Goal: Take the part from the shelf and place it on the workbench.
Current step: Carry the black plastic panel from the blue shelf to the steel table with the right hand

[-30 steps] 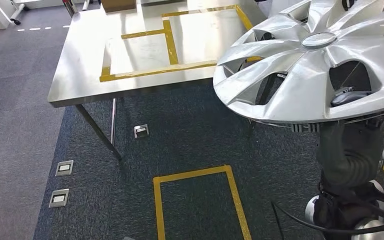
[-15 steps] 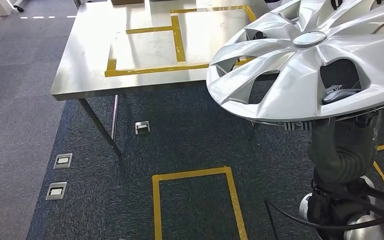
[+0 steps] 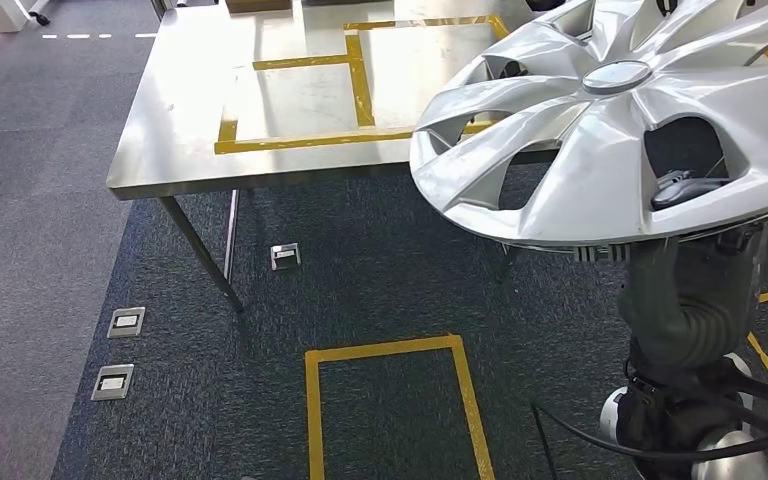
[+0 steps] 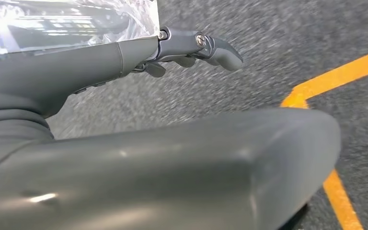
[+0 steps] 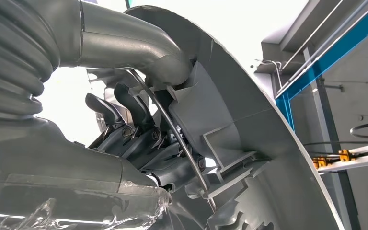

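Observation:
The part is a large silver wheel cover [image 3: 600, 150], carried face up at the right of the head view, over the carpet and overlapping the near right corner of the steel workbench [image 3: 190, 130]. My right hand [image 3: 685, 187] grips it from beneath, its fingers showing through one of the cover's openings. In the right wrist view that hand [image 5: 139, 129] clasps the ribbed back of the wheel cover [image 5: 249, 143] near the rim. My left hand [image 4: 187, 45] hangs over the carpet with its fingers stretched out, holding nothing.
Yellow tape [image 3: 360, 80] marks rectangles on the workbench top. The table legs [image 3: 200, 260] stand on dark carpet, with a yellow floor outline [image 3: 390, 350] in front and metal floor sockets [image 3: 126, 322] to the left. A blue-framed rack [image 5: 316, 67] stands behind the cover.
The whole picture has shifted a little, so the camera has moved; the workbench now sits slightly farther right in the picture. The wheel cover stays in my right hand.

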Action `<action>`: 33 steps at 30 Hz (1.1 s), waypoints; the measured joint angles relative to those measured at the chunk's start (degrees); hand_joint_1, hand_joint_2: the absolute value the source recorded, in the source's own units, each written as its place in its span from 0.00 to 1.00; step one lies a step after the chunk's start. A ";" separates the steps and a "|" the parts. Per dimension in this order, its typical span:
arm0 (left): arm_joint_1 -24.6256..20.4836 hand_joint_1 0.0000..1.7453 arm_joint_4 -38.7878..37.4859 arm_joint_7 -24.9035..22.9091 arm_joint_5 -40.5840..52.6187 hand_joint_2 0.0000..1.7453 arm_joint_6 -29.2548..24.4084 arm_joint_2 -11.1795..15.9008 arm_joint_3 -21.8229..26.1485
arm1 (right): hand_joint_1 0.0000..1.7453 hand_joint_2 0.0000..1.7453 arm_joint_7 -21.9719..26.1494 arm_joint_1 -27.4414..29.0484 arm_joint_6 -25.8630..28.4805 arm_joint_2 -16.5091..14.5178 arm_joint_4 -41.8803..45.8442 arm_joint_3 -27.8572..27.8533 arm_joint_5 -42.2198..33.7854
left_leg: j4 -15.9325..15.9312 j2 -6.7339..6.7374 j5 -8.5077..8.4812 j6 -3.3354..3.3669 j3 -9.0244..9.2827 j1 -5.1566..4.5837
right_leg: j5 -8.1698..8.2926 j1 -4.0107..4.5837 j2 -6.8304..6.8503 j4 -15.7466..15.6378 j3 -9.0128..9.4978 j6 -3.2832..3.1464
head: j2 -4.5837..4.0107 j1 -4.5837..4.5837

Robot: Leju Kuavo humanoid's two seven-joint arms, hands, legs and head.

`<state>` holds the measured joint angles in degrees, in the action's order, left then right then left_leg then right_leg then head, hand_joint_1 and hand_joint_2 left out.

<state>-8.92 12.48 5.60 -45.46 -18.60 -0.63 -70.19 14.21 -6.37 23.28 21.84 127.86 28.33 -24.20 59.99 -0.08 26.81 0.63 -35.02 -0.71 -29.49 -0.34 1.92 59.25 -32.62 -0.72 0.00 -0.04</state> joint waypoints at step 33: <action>0.27 0.00 -0.02 -1.46 -0.88 1.00 2.37 -0.09 0.69 | 1.00 1.00 0.38 -0.93 -1.69 -0.57 -1.74 0.26 -0.67 | 11.43 -0.71 7.25 -2.20 -2.69 1.79 | 0.67 -1.26 -1.61 -0.27 -0.29 -1.06 | 0.00 0.08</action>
<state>-8.65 12.46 4.14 -46.34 -16.23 -0.72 -69.51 14.58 -7.30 21.59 21.27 126.12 28.59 -24.87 71.42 -0.79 34.06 -1.56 -37.71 1.08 -28.83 -1.60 0.31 58.99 -32.91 -1.78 0.00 0.04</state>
